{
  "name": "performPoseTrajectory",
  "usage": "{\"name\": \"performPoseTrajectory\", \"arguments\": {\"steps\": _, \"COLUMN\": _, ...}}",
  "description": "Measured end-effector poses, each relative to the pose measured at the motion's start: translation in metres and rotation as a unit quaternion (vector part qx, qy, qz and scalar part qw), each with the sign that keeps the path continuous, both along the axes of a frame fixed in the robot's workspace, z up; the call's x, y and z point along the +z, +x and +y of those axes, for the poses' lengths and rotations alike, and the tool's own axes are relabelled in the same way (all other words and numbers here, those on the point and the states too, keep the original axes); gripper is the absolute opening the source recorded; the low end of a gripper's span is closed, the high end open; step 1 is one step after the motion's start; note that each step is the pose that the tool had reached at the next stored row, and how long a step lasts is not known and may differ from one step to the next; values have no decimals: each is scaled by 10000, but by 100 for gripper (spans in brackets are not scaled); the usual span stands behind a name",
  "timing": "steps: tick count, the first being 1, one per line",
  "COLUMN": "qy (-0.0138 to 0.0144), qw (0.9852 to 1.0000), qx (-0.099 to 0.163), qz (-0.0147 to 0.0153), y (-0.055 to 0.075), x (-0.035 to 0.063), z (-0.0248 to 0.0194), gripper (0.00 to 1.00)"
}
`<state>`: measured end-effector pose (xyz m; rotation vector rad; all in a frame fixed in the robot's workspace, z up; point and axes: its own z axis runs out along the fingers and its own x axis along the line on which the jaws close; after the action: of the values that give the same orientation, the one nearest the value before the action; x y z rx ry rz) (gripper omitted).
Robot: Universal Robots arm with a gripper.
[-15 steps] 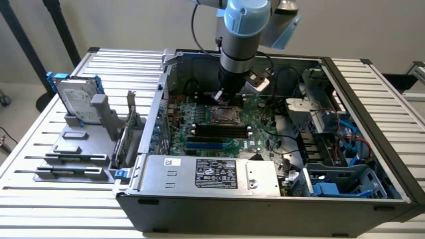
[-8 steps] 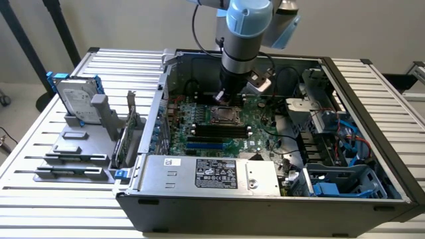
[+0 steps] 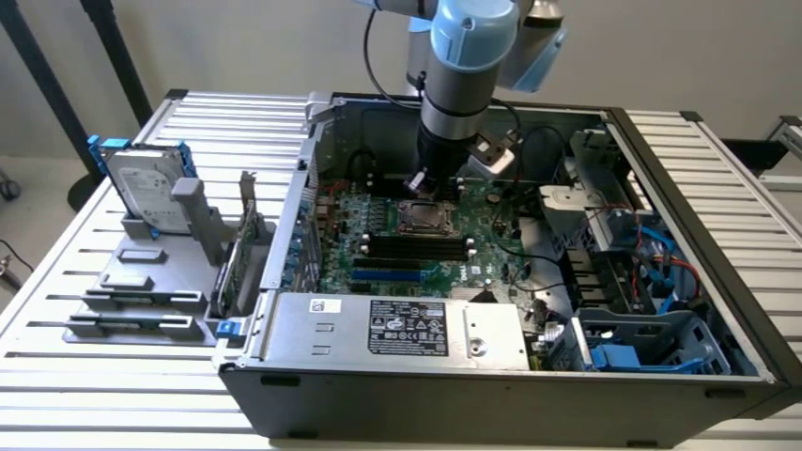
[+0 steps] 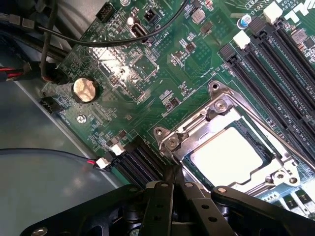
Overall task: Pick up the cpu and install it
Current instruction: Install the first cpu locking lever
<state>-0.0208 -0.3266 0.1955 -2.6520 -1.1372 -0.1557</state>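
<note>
The cpu [image 4: 229, 155], a flat square chip with a pale silver top, lies inside the metal socket frame [image 4: 197, 123] on the green motherboard [image 4: 147, 93]. In the exterior view the socket [image 3: 424, 218] sits in the middle of the open computer case. My gripper [image 4: 173, 178] is shut, its black fingers pressed together with nothing between them. Its tip hangs just beside the socket frame's corner, apart from the chip. In the exterior view the gripper [image 3: 424, 191] points down at a slight tilt just behind the socket.
Black memory slots [image 4: 266, 73] run beside the socket. A coin battery [image 4: 83, 90] and black cables [image 4: 123, 39] lie on the board. A power supply [image 3: 401, 324] fills the case front. A hard drive [image 3: 145, 188] in a blue bracket stands at the exterior view's left.
</note>
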Motion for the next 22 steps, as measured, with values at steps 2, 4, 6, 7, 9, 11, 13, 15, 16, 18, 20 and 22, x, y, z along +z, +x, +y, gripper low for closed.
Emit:
{"name": "performPoseTrajectory", "arguments": {"steps": 2, "qy": 0, "qw": 10000, "qx": 0, "qz": 3, "y": 3, "x": 0, "z": -2, "gripper": 11}}
{"name": "performPoseTrajectory", "arguments": {"steps": 4, "qy": 0, "qw": 10000, "qx": 0, "qz": 8, "y": 8, "x": 0, "z": -4, "gripper": 11}}
{"name": "performPoseTrajectory", "arguments": {"steps": 6, "qy": 1, "qw": 10000, "qx": 0, "qz": 12, "y": 18, "x": 0, "z": -9, "gripper": 11}}
{"name": "performPoseTrajectory", "arguments": {"steps": 7, "qy": 0, "qw": 10000, "qx": 0, "qz": 14, "y": 24, "x": 0, "z": -11, "gripper": 11}}
{"name": "performPoseTrajectory", "arguments": {"steps": 9, "qy": -1, "qw": 10000, "qx": 0, "qz": 15, "y": 34, "x": 0, "z": -15, "gripper": 11}}
{"name": "performPoseTrajectory", "arguments": {"steps": 11, "qy": 0, "qw": 10000, "qx": 0, "qz": 15, "y": 39, "x": 1, "z": -22, "gripper": 11}}
{"name": "performPoseTrajectory", "arguments": {"steps": 13, "qy": 9, "qw": 10000, "qx": 0, "qz": 14, "y": 39, "x": 0, "z": -28, "gripper": 11}}
{"name": "performPoseTrajectory", "arguments": {"steps": 15, "qy": 22, "qw": 10000, "qx": 0, "qz": 15, "y": 39, "x": -1, "z": -34, "gripper": 11}}
{"name": "performPoseTrajectory", "arguments": {"steps": 16, "qy": 31, "qw": 10000, "qx": 0, "qz": 14, "y": 39, "x": 0, "z": -37, "gripper": 11}}
{"name": "performPoseTrajectory", "arguments": {"steps": 18, "qy": 46, "qw": 10000, "qx": 0, "qz": 15, "y": 39, "x": 0, "z": -39, "gripper": 11}}
{"name": "performPoseTrajectory", "arguments": {"steps": 20, "qy": 69, "qw": 10000, "qx": 0, "qz": 15, "y": 39, "x": 0, "z": -40, "gripper": 11}}
{"name": "performPoseTrajectory", "arguments": {"steps": 22, "qy": 100, "qw": 9999, "qx": 1, "qz": 15, "y": 39, "x": 0, "z": -41, "gripper": 11}}
